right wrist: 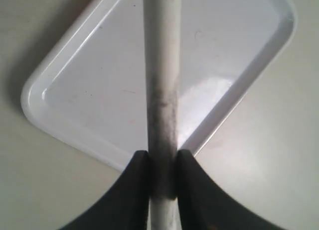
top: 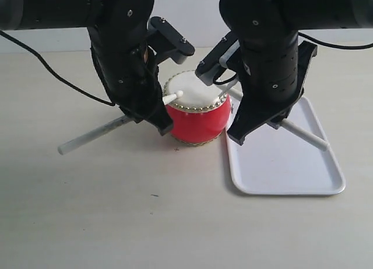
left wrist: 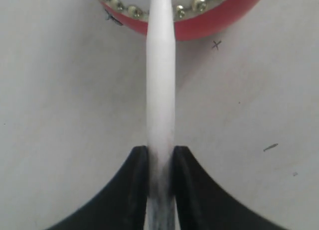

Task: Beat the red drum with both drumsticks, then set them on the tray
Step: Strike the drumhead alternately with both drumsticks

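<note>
We note the red drum [top: 197,120] at centre frame in the exterior view, with the tray [top: 280,170] just to its right. The left gripper [left wrist: 161,158] clamps the left drumstick [left wrist: 161,90], tip over the skin's left edge. The right gripper [right wrist: 163,160] clamps the right drumstick [right wrist: 162,65], tip at the skin's right edge and butt above the tray.

We saw a pale beige tabletop [top: 116,222], matte and lightly speckled. The red drum [top: 198,122] stood upright on it, cream skin upward. Just to the drum's right the white tray [top: 285,176] lay flat; we could not tell whether they touched. A black cable [top: 52,72] ran over the far left part. A small x mark [top: 176,148] sat by the drum's base.
</note>
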Robot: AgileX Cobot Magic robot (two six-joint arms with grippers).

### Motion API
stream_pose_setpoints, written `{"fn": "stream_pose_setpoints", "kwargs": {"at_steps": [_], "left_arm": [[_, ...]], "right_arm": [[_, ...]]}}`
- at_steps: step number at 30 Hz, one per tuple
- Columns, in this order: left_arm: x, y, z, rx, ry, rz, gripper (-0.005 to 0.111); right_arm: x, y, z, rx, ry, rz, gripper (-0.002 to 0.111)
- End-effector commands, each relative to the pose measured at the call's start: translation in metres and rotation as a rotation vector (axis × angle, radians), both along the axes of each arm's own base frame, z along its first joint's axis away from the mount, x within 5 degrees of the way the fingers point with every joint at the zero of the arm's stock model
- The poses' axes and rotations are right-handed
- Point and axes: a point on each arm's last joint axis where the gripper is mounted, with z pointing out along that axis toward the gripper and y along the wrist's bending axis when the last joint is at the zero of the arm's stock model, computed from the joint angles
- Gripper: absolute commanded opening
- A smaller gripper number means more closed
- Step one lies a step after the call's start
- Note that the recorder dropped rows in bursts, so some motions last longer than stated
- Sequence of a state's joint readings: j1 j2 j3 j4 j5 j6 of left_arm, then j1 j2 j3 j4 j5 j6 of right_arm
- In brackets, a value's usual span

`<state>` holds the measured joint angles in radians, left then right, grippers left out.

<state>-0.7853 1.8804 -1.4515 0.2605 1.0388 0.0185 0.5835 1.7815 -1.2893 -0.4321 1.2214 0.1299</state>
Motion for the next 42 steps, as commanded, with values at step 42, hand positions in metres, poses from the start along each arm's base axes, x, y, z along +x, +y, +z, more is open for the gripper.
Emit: {"fn": "stream_pose_setpoints", "kwargs": {"at_steps": [42], "left_arm": [[0.012,0.002,0.052,-0.064,-0.244,0.049,0.000]], "right_arm": [[0.013,0.008,-0.013,-0.003,0.004,-0.011,0.000]]}}
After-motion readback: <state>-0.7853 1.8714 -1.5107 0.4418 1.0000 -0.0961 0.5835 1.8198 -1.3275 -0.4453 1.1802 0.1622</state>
